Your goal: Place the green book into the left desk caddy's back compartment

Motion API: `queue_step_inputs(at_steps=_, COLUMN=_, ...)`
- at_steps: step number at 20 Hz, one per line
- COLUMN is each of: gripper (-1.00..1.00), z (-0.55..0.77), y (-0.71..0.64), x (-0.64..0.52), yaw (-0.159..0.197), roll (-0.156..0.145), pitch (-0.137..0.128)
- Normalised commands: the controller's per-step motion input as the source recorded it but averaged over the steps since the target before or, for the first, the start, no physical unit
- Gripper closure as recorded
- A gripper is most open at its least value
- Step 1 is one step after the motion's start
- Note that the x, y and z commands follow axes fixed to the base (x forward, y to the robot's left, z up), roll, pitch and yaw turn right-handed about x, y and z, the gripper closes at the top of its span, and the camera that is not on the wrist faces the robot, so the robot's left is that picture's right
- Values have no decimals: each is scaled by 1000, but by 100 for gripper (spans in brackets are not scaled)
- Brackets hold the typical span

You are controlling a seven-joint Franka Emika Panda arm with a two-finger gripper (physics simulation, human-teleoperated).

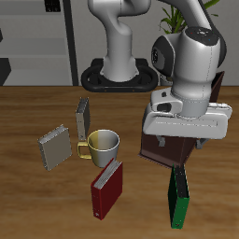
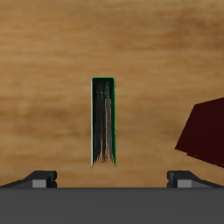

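Observation:
The green book (image 1: 177, 198) stands upright on its edge on the table near the front edge. In the wrist view I look straight down on its thin top edge (image 2: 105, 121). My gripper (image 1: 179, 145) hangs right above the book, open and empty, not touching it; its fingertips (image 2: 41, 178) stand wide apart around the book's line. The left desk caddy (image 1: 149, 149), dark maroon, lies just behind the book and is mostly hidden by my hand; it does not show in the wrist view (image 2: 206, 131). Its back compartment is hidden.
A dark red book (image 1: 106, 187) lies beside a cream mug (image 1: 103, 147) with a yellow handle. One grey book (image 1: 54, 145) stands upright and another (image 1: 82, 117) stands farther back. The robot's base (image 1: 117, 70) is at the back.

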Motion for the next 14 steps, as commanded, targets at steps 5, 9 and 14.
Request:
queue_step_inputs(at_steps=5, gripper=-100, z=-430, y=-56, x=135, yaw=-3, roll=-16, pitch=23)
queue_step_inputs(at_steps=9, gripper=-100, z=-545, y=-52, x=167, yaw=2, roll=-19, pitch=46)
queue_step_inputs(at_steps=14, gripper=-100, z=-403, y=34, x=131, yaw=-8, roll=-3, pitch=38)
